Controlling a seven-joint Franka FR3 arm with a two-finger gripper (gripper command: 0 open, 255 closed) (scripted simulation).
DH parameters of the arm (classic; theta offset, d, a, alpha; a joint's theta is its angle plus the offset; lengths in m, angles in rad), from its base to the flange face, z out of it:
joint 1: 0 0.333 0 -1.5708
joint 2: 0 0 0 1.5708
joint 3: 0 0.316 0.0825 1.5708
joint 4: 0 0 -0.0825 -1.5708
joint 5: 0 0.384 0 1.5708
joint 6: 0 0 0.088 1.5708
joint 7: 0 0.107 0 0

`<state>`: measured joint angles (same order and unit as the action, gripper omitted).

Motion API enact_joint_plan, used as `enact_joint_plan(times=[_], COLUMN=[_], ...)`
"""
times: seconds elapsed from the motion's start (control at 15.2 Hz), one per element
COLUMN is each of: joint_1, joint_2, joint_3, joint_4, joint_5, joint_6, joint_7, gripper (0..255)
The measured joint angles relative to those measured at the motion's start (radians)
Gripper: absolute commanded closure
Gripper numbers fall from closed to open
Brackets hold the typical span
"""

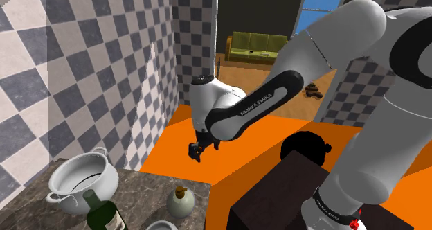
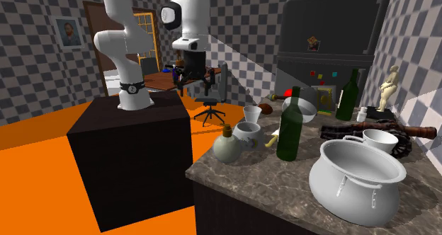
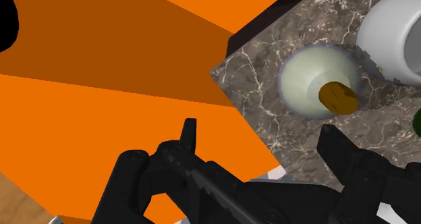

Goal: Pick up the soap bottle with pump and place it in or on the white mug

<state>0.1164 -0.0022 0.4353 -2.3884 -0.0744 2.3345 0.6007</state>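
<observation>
The claw (image 3: 262,140) hangs with its fingers spread and nothing between them, above the orange floor (image 3: 101,121) just off the corner of the marbled surface (image 3: 256,88), near a pale round bottle (image 3: 300,77) with a brown top. The soap bottle (image 2: 363,115), that pale round one, stands upright near the corner of the surface, close to the claw.

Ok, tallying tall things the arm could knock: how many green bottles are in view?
2. One green bottle stands beside the big white pot; the other bottle stands farther back, near the fridge. More may be hidden.
</observation>
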Motion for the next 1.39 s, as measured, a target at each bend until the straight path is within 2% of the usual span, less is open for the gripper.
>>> enact_joint_plan(times=[0.46, 0.86, 1.39], joint_1=[0.071, 0.172, 0.208], joint_2=[0.283, 0.523, 0.618], joint_3=[0.006, -0.032, -0.068], joint_4=[0.154, 0.34, 0.363], joint_5=[-0.138, -0.225, -0.269], joint_6=[0.076, 0.097, 0.164], joint_7=[0.167, 0.266, 0.301], gripper=[0, 0, 0])
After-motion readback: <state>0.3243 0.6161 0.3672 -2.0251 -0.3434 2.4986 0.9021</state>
